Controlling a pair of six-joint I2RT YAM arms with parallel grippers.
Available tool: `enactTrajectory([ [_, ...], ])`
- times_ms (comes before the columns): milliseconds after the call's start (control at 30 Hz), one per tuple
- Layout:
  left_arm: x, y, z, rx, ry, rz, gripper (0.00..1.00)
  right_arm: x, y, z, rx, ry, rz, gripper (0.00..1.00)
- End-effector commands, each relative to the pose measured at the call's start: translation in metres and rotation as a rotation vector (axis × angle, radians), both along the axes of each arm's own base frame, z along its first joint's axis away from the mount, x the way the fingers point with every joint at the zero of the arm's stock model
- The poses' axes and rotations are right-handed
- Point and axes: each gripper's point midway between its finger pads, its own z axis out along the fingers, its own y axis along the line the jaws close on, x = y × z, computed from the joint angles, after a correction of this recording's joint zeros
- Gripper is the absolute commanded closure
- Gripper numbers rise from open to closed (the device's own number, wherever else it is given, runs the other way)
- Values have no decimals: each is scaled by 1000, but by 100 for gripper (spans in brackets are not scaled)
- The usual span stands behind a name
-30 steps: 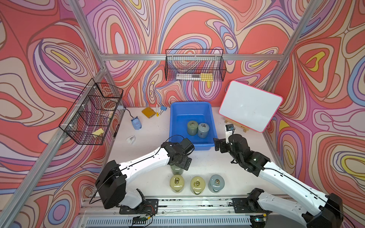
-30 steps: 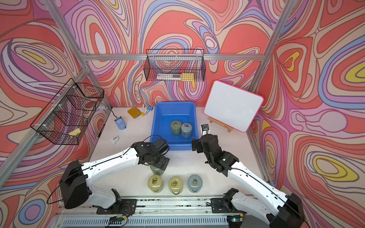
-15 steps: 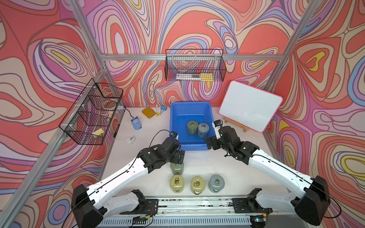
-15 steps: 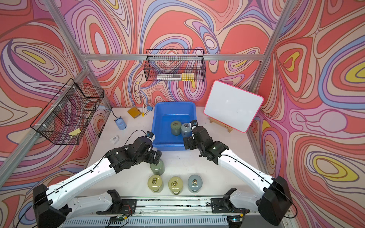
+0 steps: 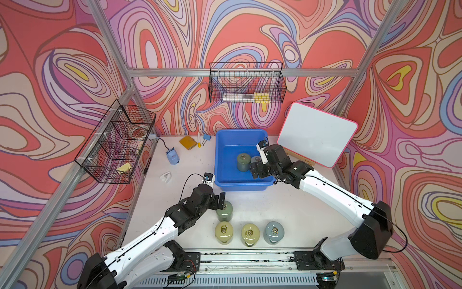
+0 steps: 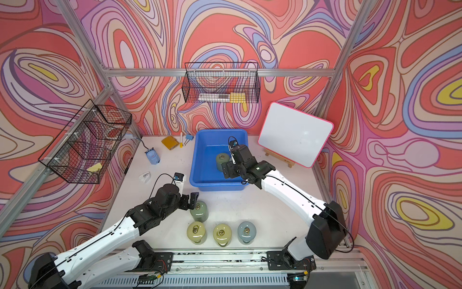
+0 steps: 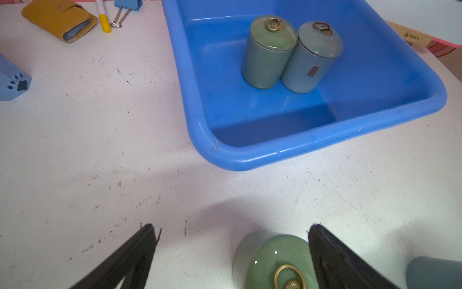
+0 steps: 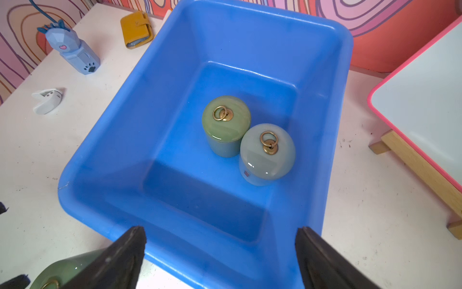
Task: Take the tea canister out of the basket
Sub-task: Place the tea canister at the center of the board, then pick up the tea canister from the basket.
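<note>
The basket (image 5: 240, 186) is a bright-blue tub at the back middle of the table. Two tea canisters stand touching inside it, a green one (image 8: 226, 125) and a grey-blue one (image 8: 267, 155), each with a brass ring on its lid. My right gripper (image 8: 221, 232) hovers open and empty over the tub's near right corner, short of the grey-blue canister (image 5: 255, 160), which it partly hides in both top views. My left gripper (image 7: 231, 227) is open beside a dark green canister (image 5: 224, 211) that stands on the table in front of the tub.
Three more canisters (image 5: 250, 234) stand in a row near the front rail. A pink-framed whiteboard (image 5: 317, 135) leans on an easel right of the tub. A yellow wallet (image 5: 188, 142), blue figure (image 5: 173, 157) and white clip (image 5: 166, 177) lie left of it. Wire baskets hang on the walls.
My right gripper has moved from beside the tub's near right corner to over its inside, toward the canisters. My left arm has risen a little beside the dark green canister, which stays standing on the table.
</note>
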Motion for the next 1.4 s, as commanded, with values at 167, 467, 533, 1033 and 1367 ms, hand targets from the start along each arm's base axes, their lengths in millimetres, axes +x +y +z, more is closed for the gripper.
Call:
enactTrajectory([
  [167,6,0,10,5,-185,-52,1,27,12,-22,-143,100,32,2],
  [467,-1,12,20,7,-262,-40,1,68,22,-51,-190,178,64,2],
  [533,-1,15,21,13,-269,-36,1,78,21,-55,-201,186,63,2],
  [1033,0,19,21,36,-273,-21,1,126,38,-89,-213,208,144,2],
  [1367,0,20,21,37,-277,-16,1,144,43,-112,-243,204,155,2],
])
